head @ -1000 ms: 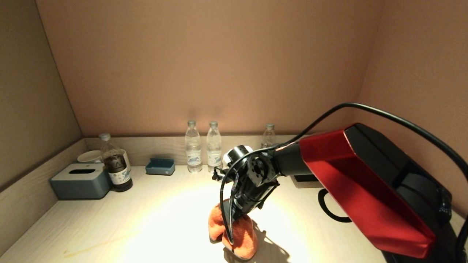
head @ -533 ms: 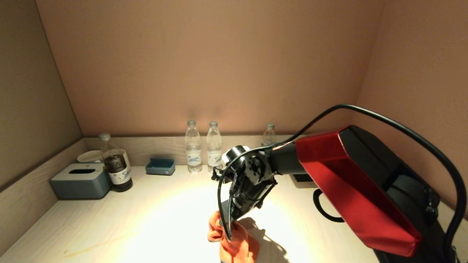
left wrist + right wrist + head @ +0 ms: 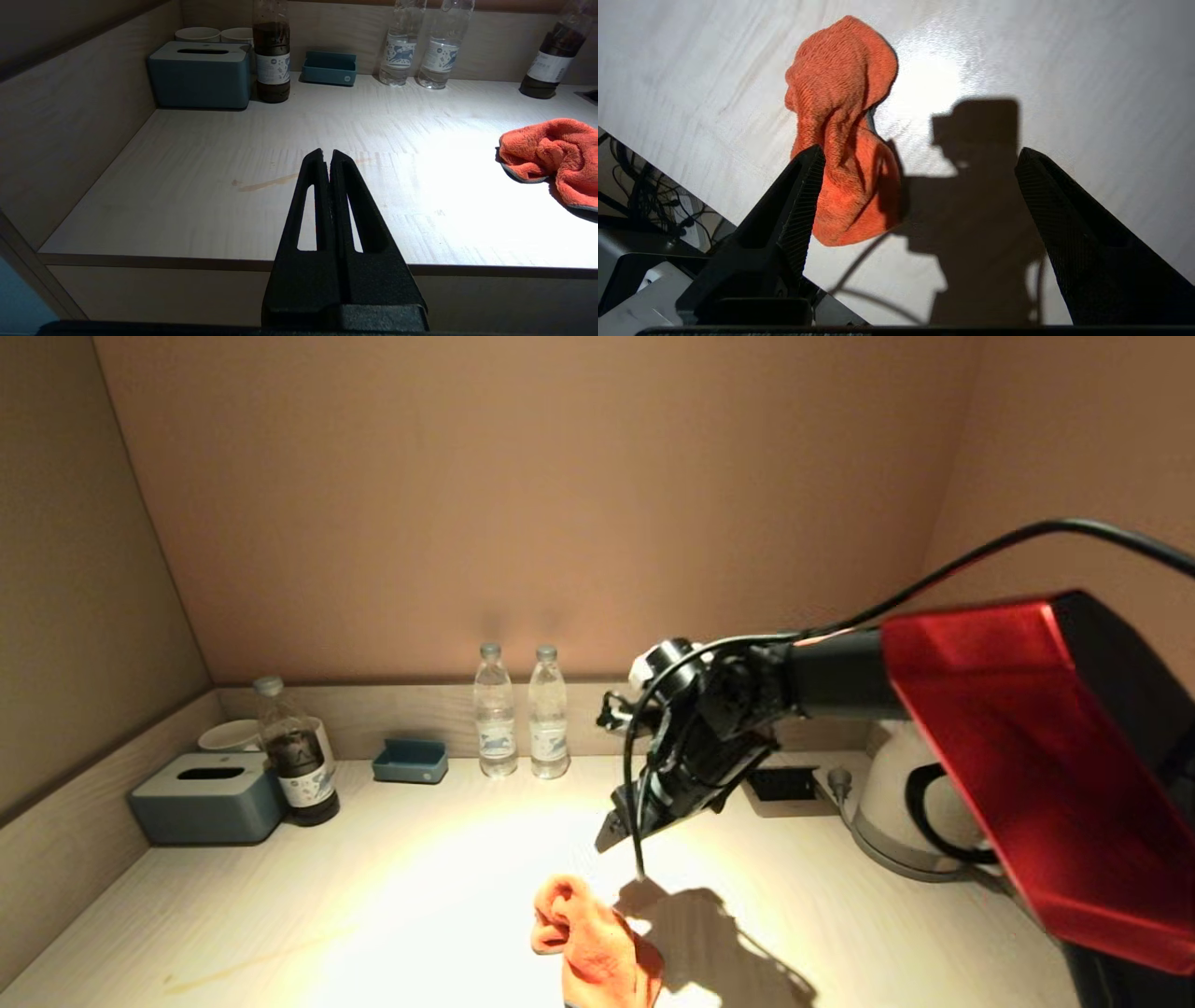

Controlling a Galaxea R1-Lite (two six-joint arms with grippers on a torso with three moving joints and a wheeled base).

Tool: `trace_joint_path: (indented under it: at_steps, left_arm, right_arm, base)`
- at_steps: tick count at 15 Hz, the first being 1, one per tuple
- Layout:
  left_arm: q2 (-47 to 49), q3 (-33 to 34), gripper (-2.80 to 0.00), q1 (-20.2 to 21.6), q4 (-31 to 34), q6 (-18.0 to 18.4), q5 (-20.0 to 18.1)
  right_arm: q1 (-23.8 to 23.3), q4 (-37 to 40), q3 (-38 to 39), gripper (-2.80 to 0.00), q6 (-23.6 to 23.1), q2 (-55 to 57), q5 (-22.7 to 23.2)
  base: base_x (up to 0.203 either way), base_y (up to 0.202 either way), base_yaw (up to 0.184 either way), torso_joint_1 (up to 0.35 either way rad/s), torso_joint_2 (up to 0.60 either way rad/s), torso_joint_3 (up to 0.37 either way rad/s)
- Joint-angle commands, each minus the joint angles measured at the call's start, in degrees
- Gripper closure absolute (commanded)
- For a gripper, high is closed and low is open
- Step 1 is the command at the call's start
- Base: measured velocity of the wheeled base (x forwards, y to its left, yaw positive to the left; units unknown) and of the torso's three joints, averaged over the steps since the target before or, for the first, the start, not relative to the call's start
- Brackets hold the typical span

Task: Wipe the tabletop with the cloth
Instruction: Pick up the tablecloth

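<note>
The cloth (image 3: pixel 593 943) lies crumpled near the tabletop's (image 3: pixel 373 896) near edge (a yellowish streak shows to its left). The right gripper (image 3: pixel 624 833) hangs above it, spread wide and empty; the left gripper (image 3: pixel 329 158) rests pinched together. Wiping looks finished; otherwise re-grasping comes next.
</note>
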Motion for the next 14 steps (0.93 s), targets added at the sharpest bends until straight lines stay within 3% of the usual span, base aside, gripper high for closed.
trace_joint_path:
  at_steps: [1, 4, 6, 7, 10, 14]
  left_arm:
    - [0.0, 0.0, 0.00, 0.0, 0.0, 0.0, 0.0]
    - [0.0, 0.0, 0.00, 0.0, 0.0, 0.0, 0.0]
    - [0.0, 0.0, 0.00, 0.0, 0.0, 0.0, 0.0]
    - [0.0, 0.0, 0.00, 0.0, 0.0, 0.0, 0.0]
    - [0.0, 0.0, 0.00, 0.0, 0.0, 0.0, 0.0]
    - [0.0, 0.0, 0.00, 0.0, 0.0, 0.0, 0.0]
  right_arm:
    - [-5.0, 0.3, 0.3, -2.80, -0.9, -7.2, 1.1]
    - [-11.4, 0.2, 0.6, -2.80, -1.5, -12.8, 4.0]
    - [-18.5, -0.1, 1.0, -2.80, -1.5, -16.2, 4.1]
    - [-21.6, -0.5, 2.0, 0.00, -1.6, -19.0, 4.2]
    - [-26.4, -7.7, 9.1, 0.00, -1.9, -27.0, 3.6]
    - [-28.2, -18.7, 20.9, 0.00, -1.6, -39.8, 1.4]
  base:
    - [0.000, 0.000, 0.000, 0.000, 0.00, 0.000]
    - [0.000, 0.000, 0.000, 0.000, 0.00, 0.000]
    - [0.000, 0.000, 0.000, 0.000, 0.00, 0.000]
    - [0.000, 0.000, 0.000, 0.000, 0.00, 0.000]
    - [0.000, 0.000, 0.000, 0.000, 0.00, 0.000]
    - [0.000, 0.000, 0.000, 0.000, 0.00, 0.000]
